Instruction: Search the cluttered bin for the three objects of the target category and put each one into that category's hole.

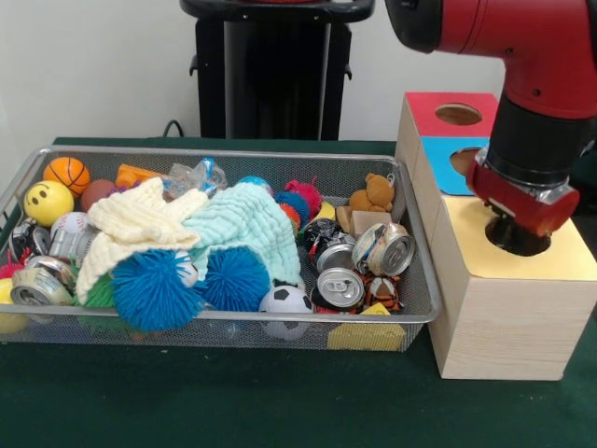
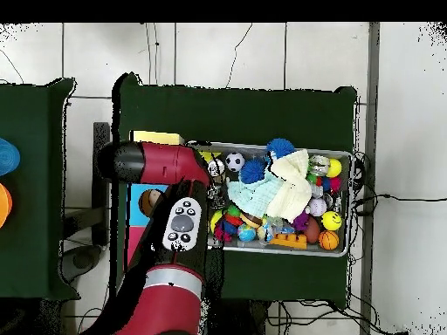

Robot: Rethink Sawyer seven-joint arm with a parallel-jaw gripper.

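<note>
A lab: pedestal robot arm, green-clothed table.

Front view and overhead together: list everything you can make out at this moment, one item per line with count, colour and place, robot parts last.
bin: one, silver mesh, table centre.
cloths: two, cream and mint, heaped mid-bin.
spiky balls: two large, blue, front of bin; smaller ones behind the cloths.
cans: several, silver, both ends of bin.
soccer ball: one, black and white, front rim.
basketball: one, orange, back left corner.
smiley ball: one, yellow, left end.
teddy bear: one, brown, back right.
boxes: three, wooden, yellow, blue and red faces, right of bin.
hole: one, dark, yellow face.
Fabric bundles: the same two cloths.
arm: one, red and black, its end over the yellow box's hole; jaws hidden.
</note>
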